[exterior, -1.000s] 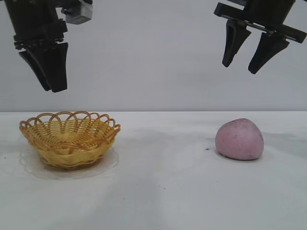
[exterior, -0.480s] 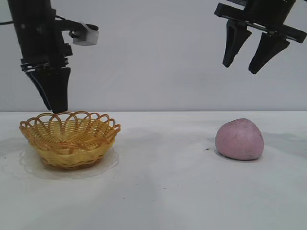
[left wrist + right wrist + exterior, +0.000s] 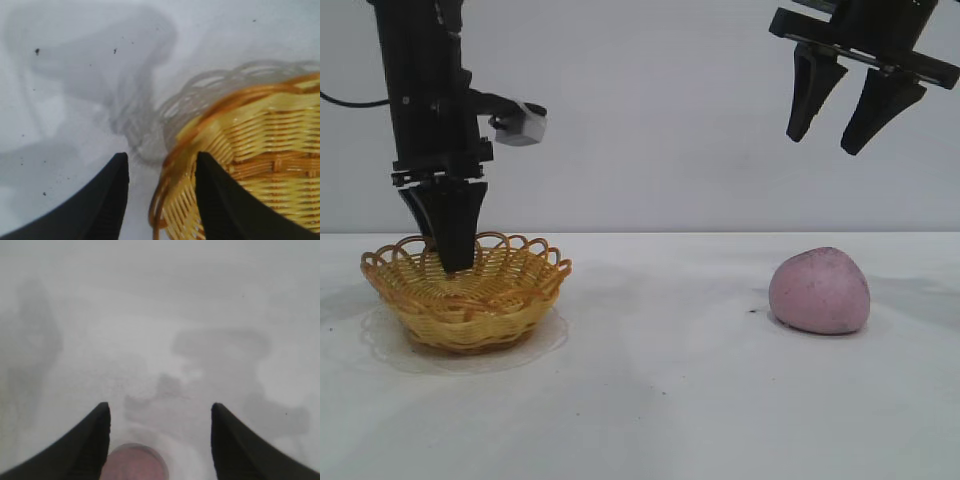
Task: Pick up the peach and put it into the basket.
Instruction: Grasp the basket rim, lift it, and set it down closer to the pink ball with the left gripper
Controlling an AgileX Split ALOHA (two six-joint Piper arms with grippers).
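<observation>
Two things sit on the white table, well apart from each other. From the table's middle in the exterior view, the basket lies out toward nine o'clock and the peach toward three o'clock, both at much the same depth. The peach rests bare on the tabletop, pointed top up, with nothing touching it. The basket stands upright and has no fruit inside.

Behind and above these, the left gripper points straight down with its tips at the basket's far rim. In the left wrist view the two black fingers straddle the looped rim: one is over the yellow weave inside, the other over bare table outside. Its jaws stand fairly narrow with a gap between them, and whether they are pinching the rim I cannot tell.

Farther up, toward one o'clock from the peach, the right gripper hangs high in the air, tilted downward, jaws spread wide and holding nothing. In the right wrist view the top of the peach shows low between its fingers, well below them.
</observation>
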